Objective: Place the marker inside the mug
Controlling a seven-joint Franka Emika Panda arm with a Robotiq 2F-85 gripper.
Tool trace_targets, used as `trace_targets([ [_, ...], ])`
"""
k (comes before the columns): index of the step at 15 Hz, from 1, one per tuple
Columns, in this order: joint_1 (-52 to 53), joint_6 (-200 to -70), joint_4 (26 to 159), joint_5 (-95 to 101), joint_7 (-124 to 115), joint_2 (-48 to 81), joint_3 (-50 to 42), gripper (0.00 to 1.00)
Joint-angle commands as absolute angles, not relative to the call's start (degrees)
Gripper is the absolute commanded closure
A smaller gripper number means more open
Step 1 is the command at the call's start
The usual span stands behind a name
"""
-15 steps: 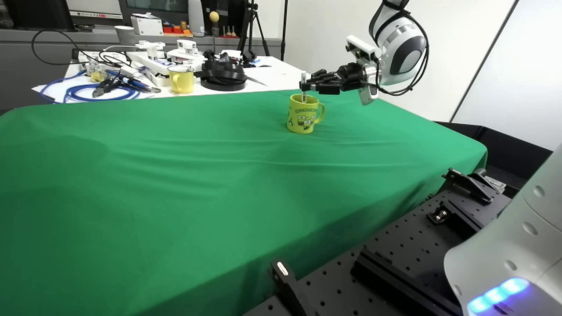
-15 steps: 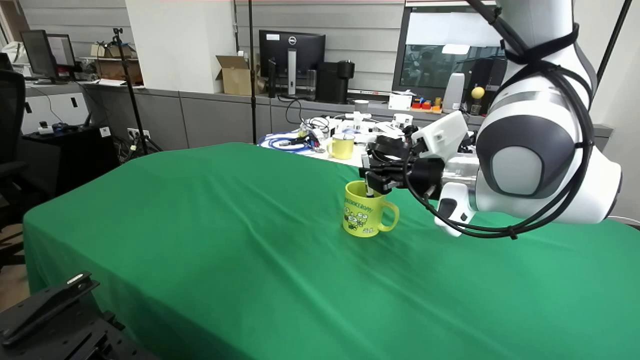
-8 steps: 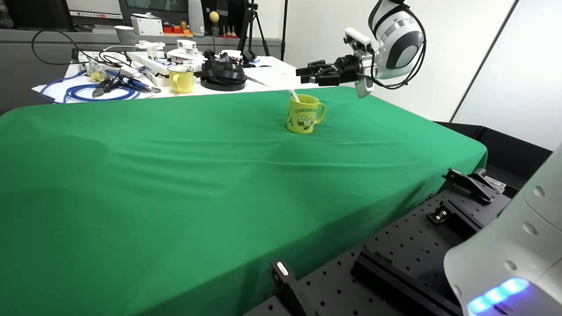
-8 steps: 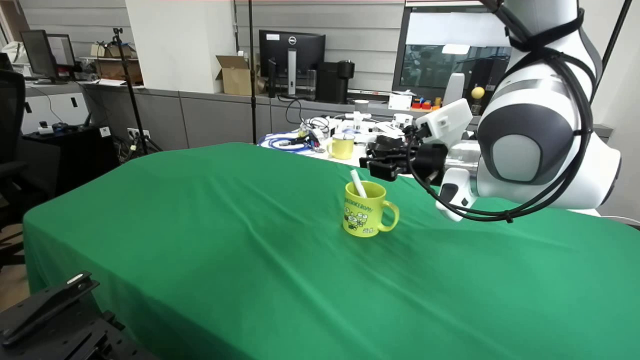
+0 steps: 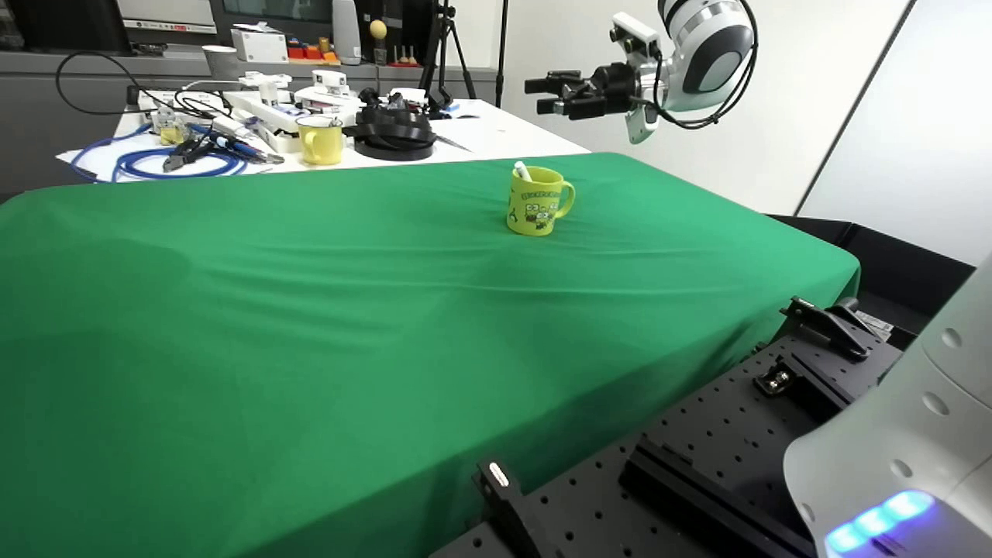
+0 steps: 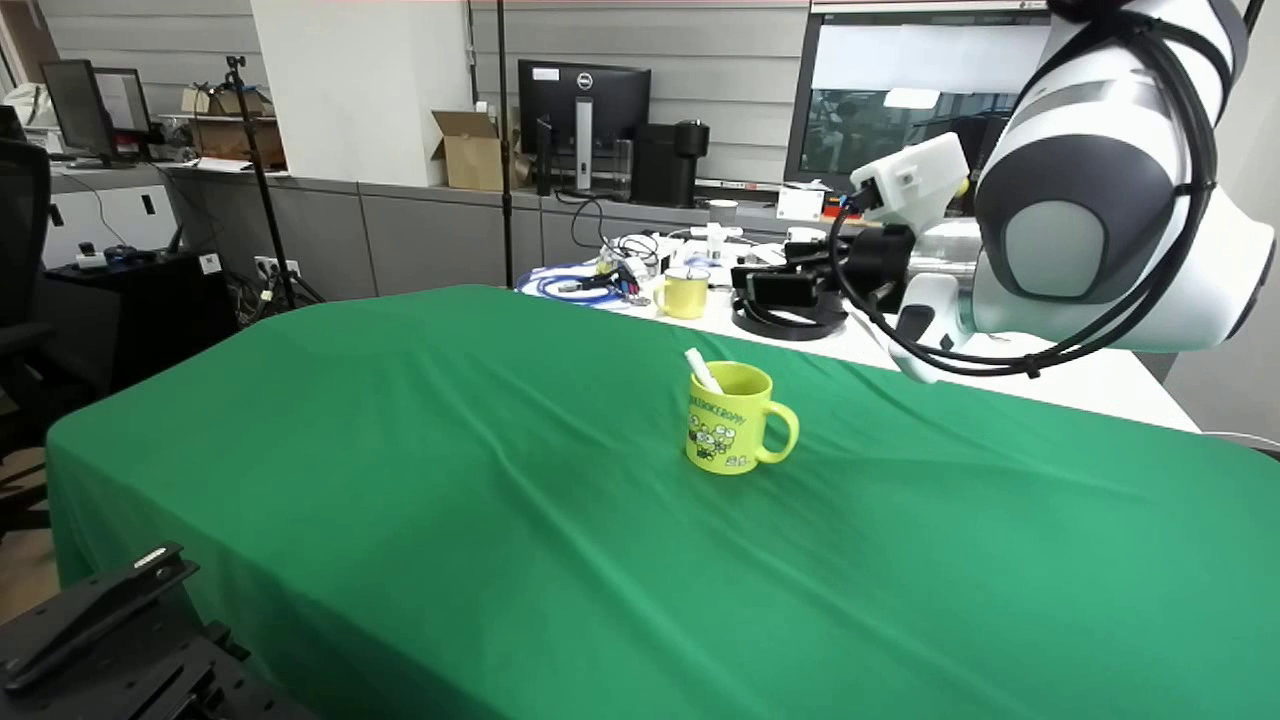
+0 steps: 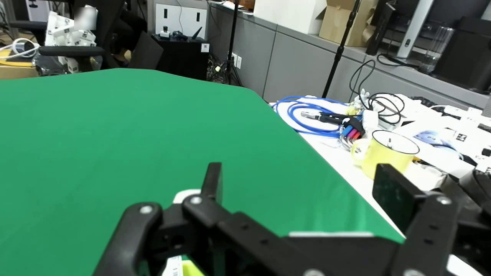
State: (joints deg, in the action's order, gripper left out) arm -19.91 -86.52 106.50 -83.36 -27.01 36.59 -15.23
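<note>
The placing looks done, so a clean retreat is probably called for: raise the tool point(image 7: 305, 188), its jaws apart and nothing between them, before any sideways swing, since a brush against the exposed end of the white marker point(image 6: 704, 372) could upset the yellow cartoon-print mug point(image 6: 728, 430). The white marker leans inside the mug against its rim, upper end poking out; in both exterior views it is below the tool and clear of it, with the mug upright on the green-draped surface point(image 6: 450, 520).
</note>
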Motion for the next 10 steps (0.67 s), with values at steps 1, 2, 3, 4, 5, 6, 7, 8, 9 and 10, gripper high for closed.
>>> trace_targets([
  [1,-19.6,-86.5,107.7,-83.8,-29.0,34.5,-15.2,0.00],
  [2,-19.5,-86.3,107.7,-82.9,-29.3,34.4,-15.3,0.00],
  [3,-19.9,-86.4,106.5,-83.2,-27.1,36.1,-15.2,0.00],
  [4,-19.8,-86.4,106.6,-83.1,-27.1,36.0,-15.2,0.00],
  [5,-19.8,-86.4,106.6,-83.1,-27.1,35.9,-15.2,0.00],
  [6,-19.8,-86.4,106.6,-83.1,-27.1,35.9,-15.2,0.00],
  [7,-19.7,-86.4,106.6,-83.1,-27.1,35.9,-15.2,0.00],
  [8,-19.7,-86.4,106.6,-83.1,-27.1,35.9,-15.2,0.00],
  [9,-19.7,-86.4,106.7,-83.1,-27.1,35.9,-15.2,0.00],
  [10,-19.7,-86.4,106.7,-83.1,-27.1,35.9,-15.2,0.00],
])
